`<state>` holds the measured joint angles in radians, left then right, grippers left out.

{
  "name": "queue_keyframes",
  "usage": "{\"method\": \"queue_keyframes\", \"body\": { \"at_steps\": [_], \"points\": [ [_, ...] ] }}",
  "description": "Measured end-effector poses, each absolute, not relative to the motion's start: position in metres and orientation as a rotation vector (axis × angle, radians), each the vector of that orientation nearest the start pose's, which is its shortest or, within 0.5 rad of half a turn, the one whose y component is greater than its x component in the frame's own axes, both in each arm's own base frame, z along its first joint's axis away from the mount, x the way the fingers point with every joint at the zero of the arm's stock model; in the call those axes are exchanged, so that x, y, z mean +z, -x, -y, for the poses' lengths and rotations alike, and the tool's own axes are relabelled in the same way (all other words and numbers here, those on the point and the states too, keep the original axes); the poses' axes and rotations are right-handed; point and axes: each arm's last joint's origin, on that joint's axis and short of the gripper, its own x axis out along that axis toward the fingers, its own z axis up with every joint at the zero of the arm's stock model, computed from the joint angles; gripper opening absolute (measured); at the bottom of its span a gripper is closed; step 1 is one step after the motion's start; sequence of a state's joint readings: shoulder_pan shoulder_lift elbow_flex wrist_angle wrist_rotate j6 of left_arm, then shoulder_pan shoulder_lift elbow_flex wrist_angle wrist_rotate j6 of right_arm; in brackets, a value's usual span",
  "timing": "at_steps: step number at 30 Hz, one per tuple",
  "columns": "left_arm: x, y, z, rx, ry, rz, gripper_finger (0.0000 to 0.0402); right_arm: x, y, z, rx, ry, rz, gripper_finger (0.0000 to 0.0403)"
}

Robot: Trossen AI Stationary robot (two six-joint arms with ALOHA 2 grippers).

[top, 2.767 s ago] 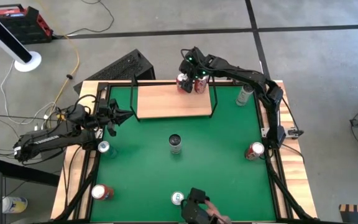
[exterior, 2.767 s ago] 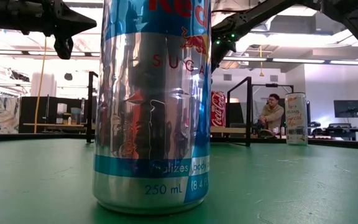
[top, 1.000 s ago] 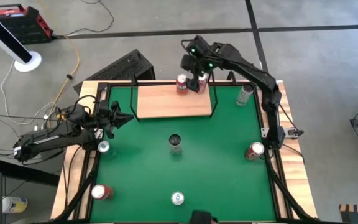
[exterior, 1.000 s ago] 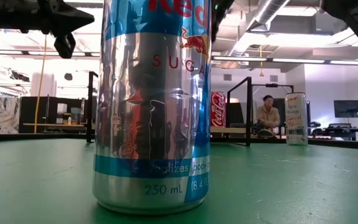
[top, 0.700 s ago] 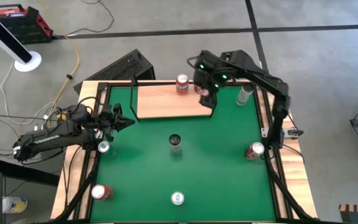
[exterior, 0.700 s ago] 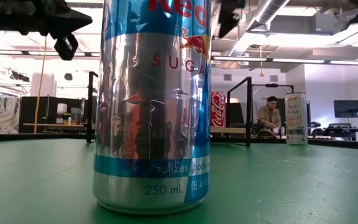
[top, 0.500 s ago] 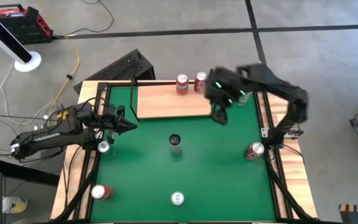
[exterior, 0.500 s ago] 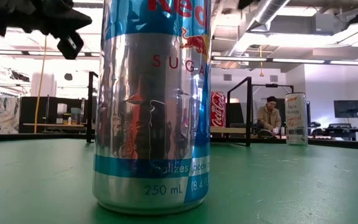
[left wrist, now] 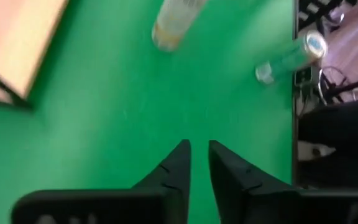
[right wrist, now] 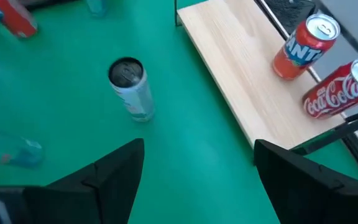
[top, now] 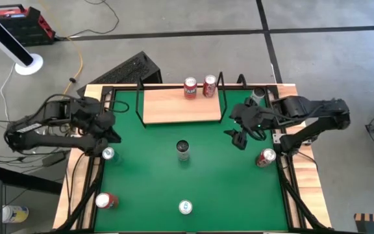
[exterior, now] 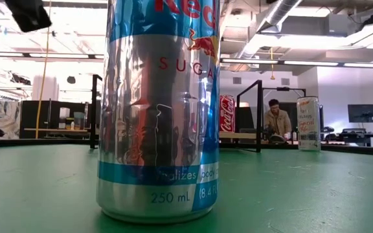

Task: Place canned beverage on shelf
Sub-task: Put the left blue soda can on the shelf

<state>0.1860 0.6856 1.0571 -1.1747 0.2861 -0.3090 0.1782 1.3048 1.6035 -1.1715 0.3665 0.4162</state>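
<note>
The shelf (top: 180, 105) is a light-wood board on the far side of the green mat. A Fanta can (top: 190, 87) and a Coca-Cola can (top: 210, 85) stand upright at its far right corner, also visible in the right wrist view as the Fanta can (right wrist: 303, 46) and the Coca-Cola can (right wrist: 340, 93). My right gripper (top: 239, 136) hangs open over the mat just right of the shelf, nothing between its fingers (right wrist: 107, 177). My left gripper (top: 109, 132) is high at the mat's left edge, its fingertips (left wrist: 185, 155) a narrow gap apart and holding nothing.
Loose cans stand on the mat: one in the middle (top: 183, 149), one at the left (top: 108, 154), one front left (top: 104, 200), one at the front (top: 186, 207), one at the right (top: 265, 157), one far right (top: 257, 95). A person (exterior: 277, 120) sits beyond the table.
My right gripper has swung away from the shelf's far right corner toward the table's right and near side. The Coca-Cola can stays upright beside the Fanta can. My left gripper has pulled back toward the left edge and tipped downward.
</note>
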Motion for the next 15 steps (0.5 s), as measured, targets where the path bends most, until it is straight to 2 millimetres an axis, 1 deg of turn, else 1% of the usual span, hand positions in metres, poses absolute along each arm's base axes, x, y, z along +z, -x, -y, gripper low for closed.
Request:
{"method": "queue_keyframes", "body": {
  "at_steps": [4,10,13,15],
  "points": [
    [0.34,-0.091,-0.004,0.04,0.563,-0.911,0.0127,0.407,-0.224,-0.027,-0.34,-0.098,-0.827,0.0326],
    [0.326,-0.098,0.0,0.074,0.602,-1.16,0.0239,0.406,-0.225,-0.028,-0.294,-0.002,-0.845,0.0326],
    [0.322,-0.104,0.001,0.088,0.604,-1.226,0.0284,0.406,-0.225,-0.028,-0.279,0.03,-0.85,0.0326],
    [0.32,-0.109,0.001,0.11,0.591,-1.246,0.0303,0.406,-0.225,-0.028,-0.269,0.051,-0.853,0.0326]
  ]
}}
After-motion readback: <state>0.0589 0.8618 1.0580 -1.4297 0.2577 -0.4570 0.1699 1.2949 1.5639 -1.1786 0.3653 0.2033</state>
